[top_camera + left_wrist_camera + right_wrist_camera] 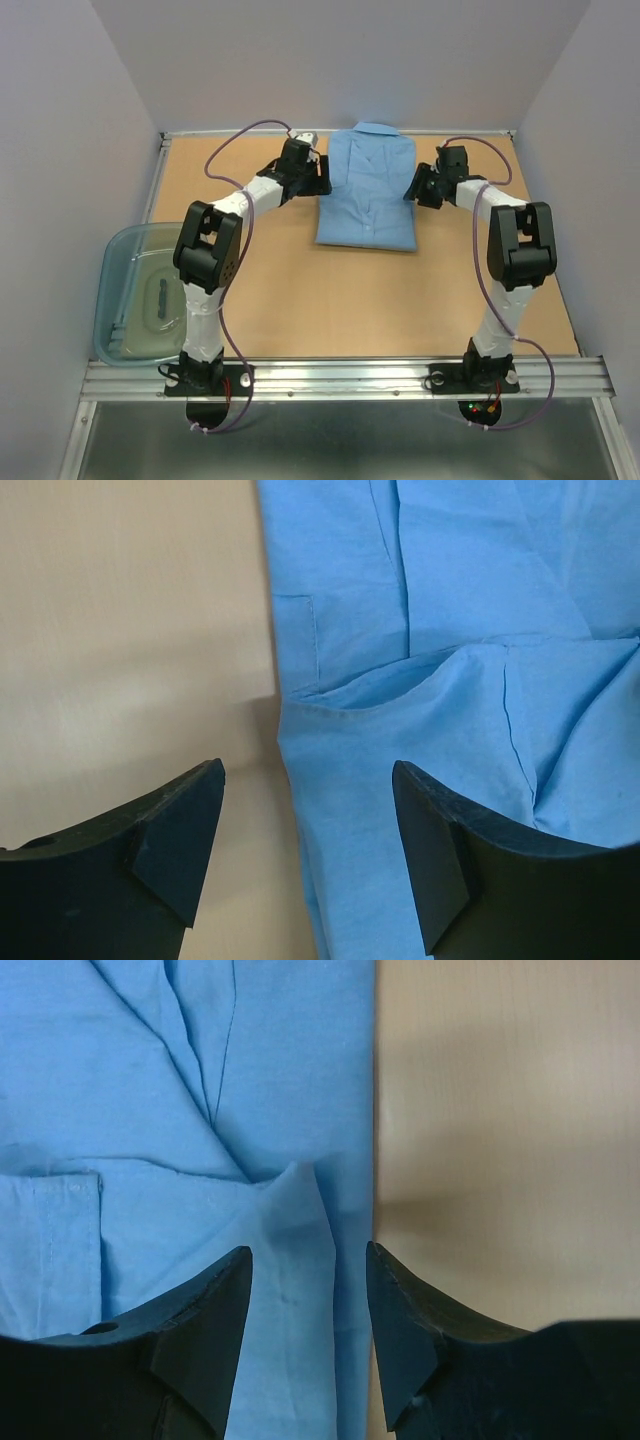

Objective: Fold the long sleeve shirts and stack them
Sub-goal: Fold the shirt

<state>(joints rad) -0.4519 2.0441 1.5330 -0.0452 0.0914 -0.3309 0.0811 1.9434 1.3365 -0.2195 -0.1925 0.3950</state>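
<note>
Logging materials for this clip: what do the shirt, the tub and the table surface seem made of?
Shirt: thin woven cloth, matte light blue; soft creases and stitched seams show. Tub: clear bluish plastic, glossy; see-through walls. Table surface: likely wood or fibreboard, matte tan, faint grain.

Matt cloth shirt point(366, 190), wooden table point(300, 300)

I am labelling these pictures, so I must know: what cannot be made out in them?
- Top view: the tips of the left jaws and right jaws, hidden by their own wrists; contact with the shirt is unclear.
- Top view: what lies in the tub, blurred by its tinted wall and partly behind the left arm.
- Wrist views: the shirt's collar and hem, cut off by the frame edges.
</note>
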